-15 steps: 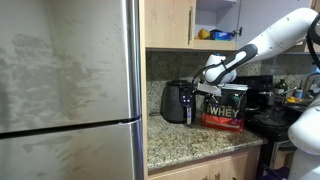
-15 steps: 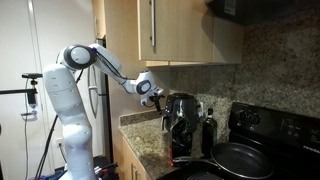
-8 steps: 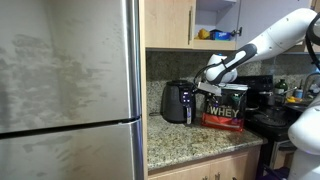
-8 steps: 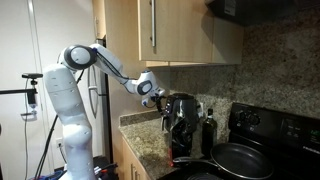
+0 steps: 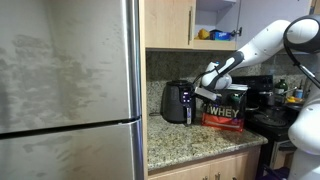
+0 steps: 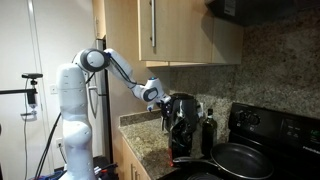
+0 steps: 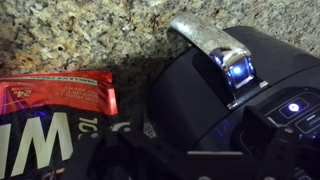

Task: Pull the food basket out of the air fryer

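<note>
My gripper [image 5: 204,92] hangs well above the counter [image 5: 190,142], between the fryer [image 5: 176,100] and the tub [image 5: 226,108], close to the fryer's front. My arm [image 5: 262,38] reaches down to it from up by the cabinets. In both exterior views my fingers are too small to read, and in the wrist view they are only dark blurred shapes along the bottom edge. They are open, but I cannot tell whether they touch anything. The basket [image 5: 185,111] sits in the fryer's lower front and looks flush with the body, as far as I can see. Its handle [image 7: 212,42] shows in the wrist view as a shiny bar sticking out toward the speckled stone, with a small blue light [image 7: 237,68] at its base. The tub's red and black label fills the left of that view, just beside the fryer. The fridge [image 5: 70,90] stands right beside the counter.
</note>
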### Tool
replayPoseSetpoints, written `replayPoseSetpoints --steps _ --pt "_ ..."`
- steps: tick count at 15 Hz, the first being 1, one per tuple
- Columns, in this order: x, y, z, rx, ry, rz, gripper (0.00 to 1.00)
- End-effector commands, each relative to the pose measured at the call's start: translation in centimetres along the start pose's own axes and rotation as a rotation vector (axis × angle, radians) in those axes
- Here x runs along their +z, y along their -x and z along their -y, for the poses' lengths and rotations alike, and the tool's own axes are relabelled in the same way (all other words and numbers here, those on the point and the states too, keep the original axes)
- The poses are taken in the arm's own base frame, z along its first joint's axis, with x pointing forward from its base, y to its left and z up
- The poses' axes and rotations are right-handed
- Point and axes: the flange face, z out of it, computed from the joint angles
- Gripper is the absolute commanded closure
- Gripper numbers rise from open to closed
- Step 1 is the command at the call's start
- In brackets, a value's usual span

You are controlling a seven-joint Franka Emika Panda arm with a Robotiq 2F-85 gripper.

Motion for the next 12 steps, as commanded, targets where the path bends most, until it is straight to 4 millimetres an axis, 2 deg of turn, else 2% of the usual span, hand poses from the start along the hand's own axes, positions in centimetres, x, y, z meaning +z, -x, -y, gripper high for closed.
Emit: replayPoseSetpoints --steps 1,2,8,10,12 --pt "-0.3 -0.1 0.0 0.0 -0.004 -0.003 0.0" --pt "-0.5 -0.2 0.0 0.0 -0.006 -0.006 0.0" --pt "3.5 0.5 2.2 0.018 -0.033 0.05 0.0" --pt "3.7 -0.1 2.1 0.045 -0.04 0.004 0.0" --pt "2.8 0.0 1.3 0.053 -0.041 -0.024 0.0"
